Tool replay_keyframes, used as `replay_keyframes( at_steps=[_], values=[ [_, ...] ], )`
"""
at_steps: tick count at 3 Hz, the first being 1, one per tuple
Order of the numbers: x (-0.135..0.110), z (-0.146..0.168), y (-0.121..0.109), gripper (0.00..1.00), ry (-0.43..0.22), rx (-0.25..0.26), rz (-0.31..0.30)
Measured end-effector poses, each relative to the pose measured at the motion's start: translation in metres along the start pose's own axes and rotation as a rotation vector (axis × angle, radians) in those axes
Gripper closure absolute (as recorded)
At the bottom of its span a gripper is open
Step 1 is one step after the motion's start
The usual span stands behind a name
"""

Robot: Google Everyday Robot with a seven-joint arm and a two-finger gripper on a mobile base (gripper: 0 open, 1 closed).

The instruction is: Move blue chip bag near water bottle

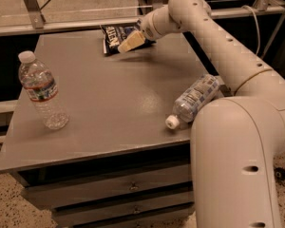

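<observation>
The blue chip bag [113,36] lies flat at the far edge of the grey table [109,113], dark navy with white lettering. My gripper [129,42] reaches in from the right and sits on the bag's right part, covering some of it. The water bottle [41,93] stands upright near the table's left front. It is clear with a white cap and a red-and-white label band, and it is far from the bag.
A second clear bottle [195,99] with a pale checkered label lies on its side at the table's right edge, cap toward the front. My arm [213,42] spans the right side above it. Drawers [128,186] sit below the tabletop. A rail [61,26] runs behind the table.
</observation>
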State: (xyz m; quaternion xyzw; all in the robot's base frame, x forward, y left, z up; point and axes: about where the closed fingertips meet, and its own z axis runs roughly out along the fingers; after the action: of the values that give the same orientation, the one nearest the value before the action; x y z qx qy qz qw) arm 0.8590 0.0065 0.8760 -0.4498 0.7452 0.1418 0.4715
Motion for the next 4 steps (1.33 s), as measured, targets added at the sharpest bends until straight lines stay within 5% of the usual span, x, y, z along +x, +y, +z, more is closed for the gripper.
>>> replay_keyframes(
  at_steps=[1, 3, 4],
  values=[
    [0.007, -0.001, -0.011, 0.17, 0.009, 0.040, 0.008],
    [0.013, -0.004, -0.014, 0.80, 0.027, 0.077, -0.010],
    [-0.005, -0.033, -0.006, 1.00, 0.016, 0.088, -0.064]
  ],
)
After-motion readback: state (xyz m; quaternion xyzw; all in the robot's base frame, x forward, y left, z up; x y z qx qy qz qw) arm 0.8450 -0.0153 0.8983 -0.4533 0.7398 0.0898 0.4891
